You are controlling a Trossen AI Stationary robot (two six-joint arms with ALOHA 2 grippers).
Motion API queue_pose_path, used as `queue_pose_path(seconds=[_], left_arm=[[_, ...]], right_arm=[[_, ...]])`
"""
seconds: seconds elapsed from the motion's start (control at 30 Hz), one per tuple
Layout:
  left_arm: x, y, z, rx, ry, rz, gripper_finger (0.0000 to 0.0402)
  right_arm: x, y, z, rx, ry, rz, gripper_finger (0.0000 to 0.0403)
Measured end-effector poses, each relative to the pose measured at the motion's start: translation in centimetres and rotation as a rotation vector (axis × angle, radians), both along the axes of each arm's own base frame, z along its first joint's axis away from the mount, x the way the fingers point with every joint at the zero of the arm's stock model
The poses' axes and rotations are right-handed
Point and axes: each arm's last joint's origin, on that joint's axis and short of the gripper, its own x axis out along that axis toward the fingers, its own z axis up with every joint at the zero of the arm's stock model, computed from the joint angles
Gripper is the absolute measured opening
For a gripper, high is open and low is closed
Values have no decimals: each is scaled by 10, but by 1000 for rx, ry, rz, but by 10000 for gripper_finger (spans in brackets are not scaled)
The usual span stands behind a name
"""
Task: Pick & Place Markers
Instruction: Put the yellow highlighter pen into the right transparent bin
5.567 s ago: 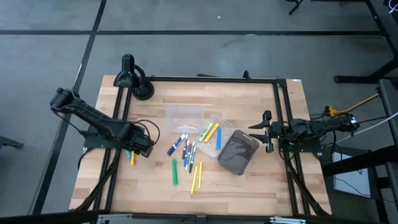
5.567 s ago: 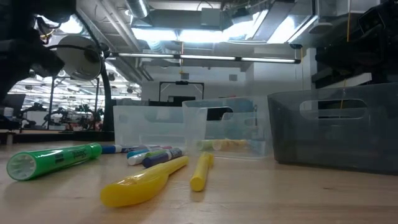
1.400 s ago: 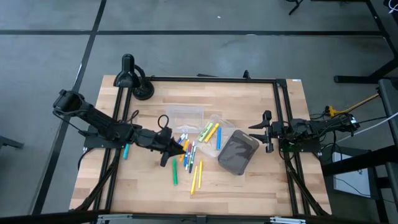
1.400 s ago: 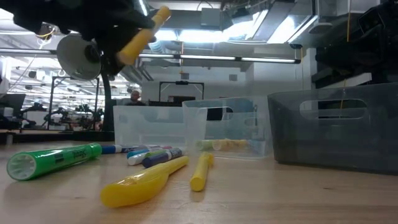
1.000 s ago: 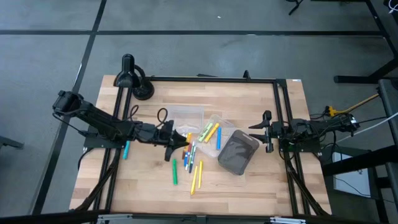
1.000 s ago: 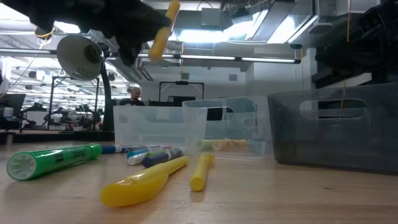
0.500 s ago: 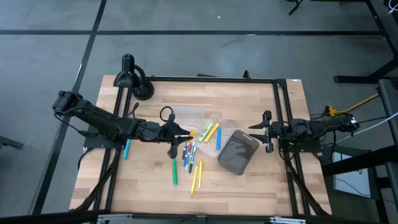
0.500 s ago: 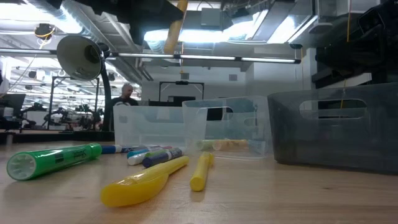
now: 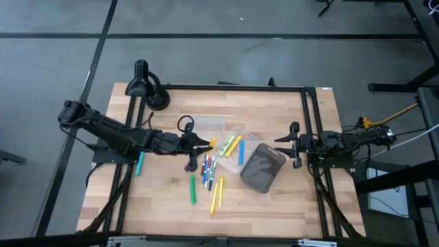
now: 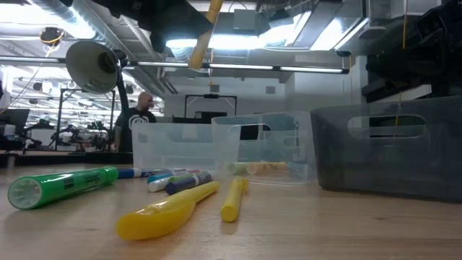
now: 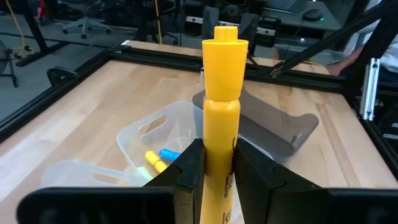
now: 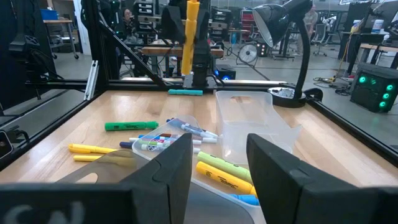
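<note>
My left gripper (image 9: 201,143) is over the table's middle, beside the clear trays (image 9: 206,127), shut on a yellow marker (image 11: 222,93). The low view shows that marker (image 10: 202,35) tilted, high above the table. Several markers (image 9: 208,173) in green, yellow, blue and red lie flat in a loose pile on the wood. Three more lie inside the right clear tray (image 9: 233,145). A teal marker (image 9: 139,163) lies by the left rail. My right gripper (image 9: 295,145) waits open at the table's right edge, its fingers (image 12: 168,168) partly apart. My left gripper pinches the yellow marker's barrel (image 11: 221,146), just below the cap, between its two fingers (image 11: 189,168). The capped end (image 11: 222,59) sticks out past the fingertips. The fingers lie across the marker, coming from the table's left. The marker is lifted clear of the table.
A dark grey bin (image 9: 262,168) sits right of the pile, touching the right clear tray. A black desk lamp (image 9: 145,86) stands at the far left corner. Black frame rails (image 9: 312,130) run along the table's sides. Bare wood lies toward the near edge (image 9: 260,213). A person (image 10: 144,108) stands in the room behind.
My left gripper has carried the yellow marker from near the left rail toward the table's right and far edge, to beside the clear trays. It closed on the marker, which now shows high in the low view. The right arm has kept still.
</note>
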Motion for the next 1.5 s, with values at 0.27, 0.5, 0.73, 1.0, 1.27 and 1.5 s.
queue_pose_path(seconds=[0.27,0.5,0.73,1.0,1.27,1.5], left_arm=[[3,13,0,-32,1,0,63],[3,18,0,-36,0,18,63],[4,27,0,-86,-8,26,63],[5,34,0,-124,-14,40,63],[6,43,0,-128,-18,75,63],[10,53,13,-112,-45,100,63]], right_arm=[[0,0,0,0,0,0,152],[0,0,0,0,0,0,152],[0,0,0,0,0,0,152],[0,0,0,0,0,0,152],[0,0,0,0,0,0,152],[0,0,0,0,0,0,152]])
